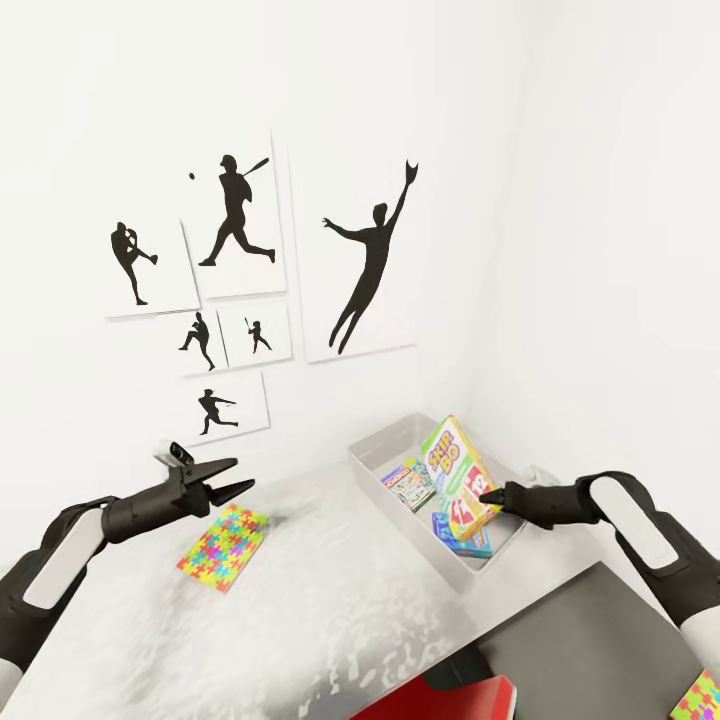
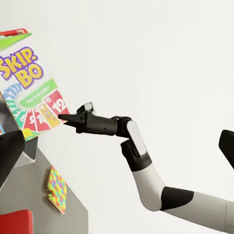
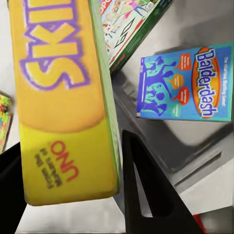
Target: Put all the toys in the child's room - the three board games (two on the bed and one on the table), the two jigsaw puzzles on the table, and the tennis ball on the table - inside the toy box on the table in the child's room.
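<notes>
Right claw [image 1: 497, 497] pinching Skip-Bo box [image 1: 455, 470] upright over grey toy box [image 1: 385, 452] on table [image 1: 330, 600]; Balderdash game [image 3: 185, 83] inside. Left claw [image 1: 236, 478] spread above puzzle [image 1: 224, 546].

Skip-Bo box [image 1: 455, 470]: white front with green bands – purple and yellow lettering, red and yellow cards printed low; its narrow side [image 3: 63, 97] is yellow with purple letters and small red print.
Balderdash box [image 3: 187, 83]: blue with an orange oval.
third game box [image 1: 408, 485]: green-edged, multicoloured picture.
toy box [image 1: 385, 445]: pale grey.
jigsaw puzzle [image 1: 223, 547]: interlocking pieces – red, yellow, blue, green.
wall posters [image 1: 240, 215]: black baseball silhouettes on white.
grippers [image 1: 228, 480]: black fingers, white and black arms.
</notes>
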Controlling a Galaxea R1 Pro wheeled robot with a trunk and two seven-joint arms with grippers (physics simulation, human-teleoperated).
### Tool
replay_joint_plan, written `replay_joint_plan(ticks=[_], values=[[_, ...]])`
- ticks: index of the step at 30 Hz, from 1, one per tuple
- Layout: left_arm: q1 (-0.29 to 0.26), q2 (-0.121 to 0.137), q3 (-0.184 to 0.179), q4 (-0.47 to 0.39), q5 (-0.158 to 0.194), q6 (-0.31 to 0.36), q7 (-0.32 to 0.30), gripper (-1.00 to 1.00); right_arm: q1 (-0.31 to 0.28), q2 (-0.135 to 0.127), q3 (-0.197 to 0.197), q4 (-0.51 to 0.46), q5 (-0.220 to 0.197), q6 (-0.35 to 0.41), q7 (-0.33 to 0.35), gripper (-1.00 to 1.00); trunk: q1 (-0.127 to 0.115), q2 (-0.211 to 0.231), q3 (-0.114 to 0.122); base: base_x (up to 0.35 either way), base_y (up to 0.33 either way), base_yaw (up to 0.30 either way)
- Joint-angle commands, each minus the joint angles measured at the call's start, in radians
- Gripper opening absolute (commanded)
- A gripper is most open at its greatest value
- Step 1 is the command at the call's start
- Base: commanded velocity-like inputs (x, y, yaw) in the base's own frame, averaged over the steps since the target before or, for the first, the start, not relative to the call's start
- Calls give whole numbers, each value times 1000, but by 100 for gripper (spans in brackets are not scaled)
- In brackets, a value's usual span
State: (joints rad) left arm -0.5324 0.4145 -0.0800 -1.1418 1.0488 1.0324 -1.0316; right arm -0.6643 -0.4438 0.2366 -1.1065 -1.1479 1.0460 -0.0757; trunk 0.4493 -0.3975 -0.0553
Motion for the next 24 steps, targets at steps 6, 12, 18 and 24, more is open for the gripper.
replay_joint_plan(ticks=[6,12,18,24], values=[[-1,0,-2,1,2,0,-4,100,-1,-14,17,-3,-7,1,-7,-100,1,-3,-2,0,0,0],[-1,-1,-2,1,3,-1,-4,100,-8,-60,15,-10,-11,1,-5,-100,1,-3,-6,0,0,0],[-1,-1,-3,-1,3,-2,-4,100,-53,-63,18,-10,-13,1,-4,-100,1,-3,-15,0,0,0],[-1,0,-3,-1,3,-2,-4,100,-111,-60,82,-10,-14,1,-2,-100,1,-3,-25,0,0,0]])
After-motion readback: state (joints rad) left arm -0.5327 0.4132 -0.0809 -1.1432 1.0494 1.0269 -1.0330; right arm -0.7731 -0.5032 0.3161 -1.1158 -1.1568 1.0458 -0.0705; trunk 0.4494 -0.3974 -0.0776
